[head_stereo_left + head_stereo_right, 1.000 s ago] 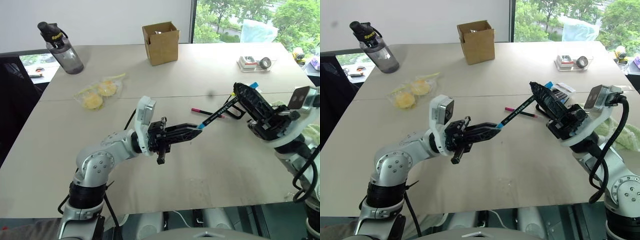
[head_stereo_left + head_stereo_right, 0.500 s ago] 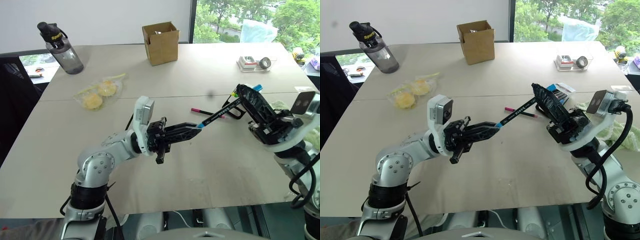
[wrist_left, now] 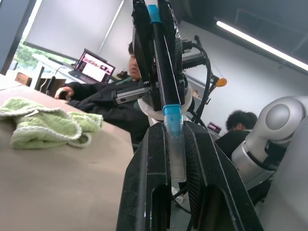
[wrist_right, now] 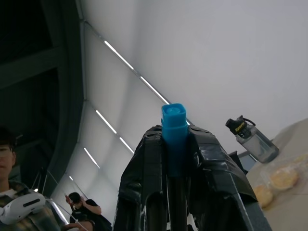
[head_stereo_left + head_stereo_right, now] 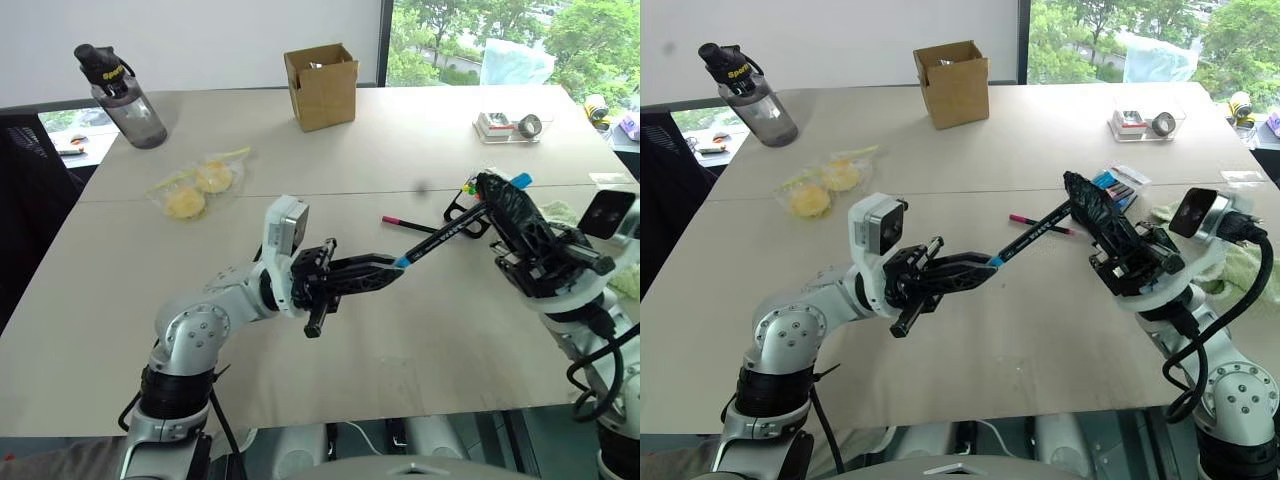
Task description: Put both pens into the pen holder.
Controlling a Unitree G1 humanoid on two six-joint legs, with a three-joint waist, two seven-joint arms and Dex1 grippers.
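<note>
A thin black pen with light blue ends [image 5: 440, 236] hangs in the air above the table, bridging my two grippers. My left gripper [image 5: 392, 264] is shut on its near blue end [image 3: 172, 126]. My right gripper [image 5: 489, 192] is shut on its far end, and a blue tip [image 4: 173, 122] sticks out past the fingers. The second pen, black with pink ends [image 5: 405, 222], lies flat on the table below and behind the held one. The pen holder [image 5: 1127, 181], black with a white edge, sits on the table just behind my right gripper and is partly hidden by it.
A brown cardboard box [image 5: 322, 85] stands at the back centre, and a water bottle [image 5: 125, 98] at the back left. A bag of yellow pastries [image 5: 197, 185] lies left of centre. A clear tray with tape [image 5: 510, 125] is at the back right. A green cloth [image 3: 48, 127] lies on the right. People sit beyond the table [image 3: 108, 94].
My right gripper has turned a little with the pen's far end in it. The left gripper's tip has dipped slightly. Both stay shut on the same pen.
</note>
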